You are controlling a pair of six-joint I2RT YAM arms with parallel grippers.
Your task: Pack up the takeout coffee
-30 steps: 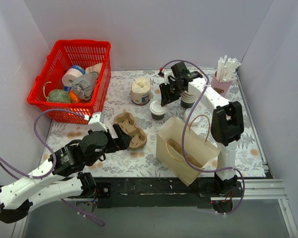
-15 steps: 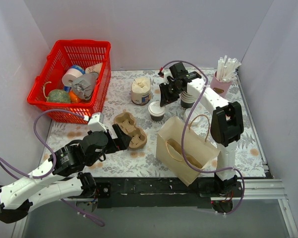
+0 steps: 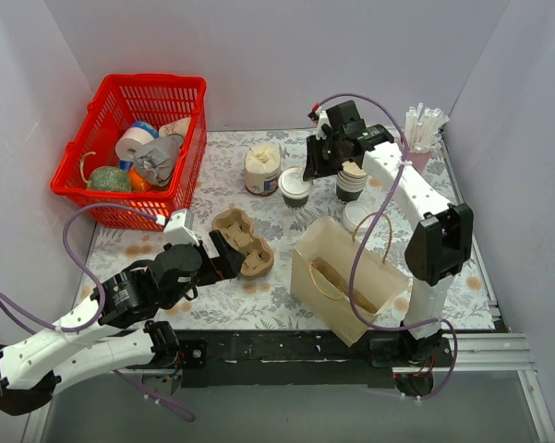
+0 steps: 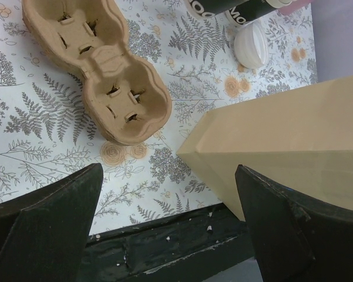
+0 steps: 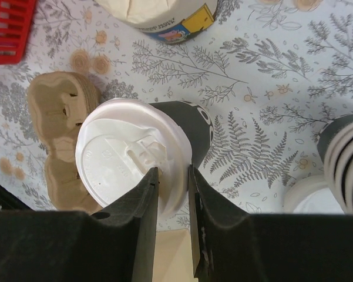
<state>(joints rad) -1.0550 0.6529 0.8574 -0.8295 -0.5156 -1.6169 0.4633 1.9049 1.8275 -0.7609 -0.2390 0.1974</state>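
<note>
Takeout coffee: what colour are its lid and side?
The takeout coffee has a white lid and a black side; best in the right wrist view.

The right hand (image 5: 172, 176), pinching the lid of the takeout coffee (image 3: 295, 184), has risen. The cup now hangs in the air at the cream jar's (image 3: 262, 167) 4 o'clock, farther from the paper bag (image 3: 346, 277).

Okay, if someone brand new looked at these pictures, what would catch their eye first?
The bright red basket of odds and ends at the far left corner. Next, the right gripper, its jaws pinching the lid rim of the takeout coffee at far centre, and the open brown paper bag standing at the near edge.
</note>
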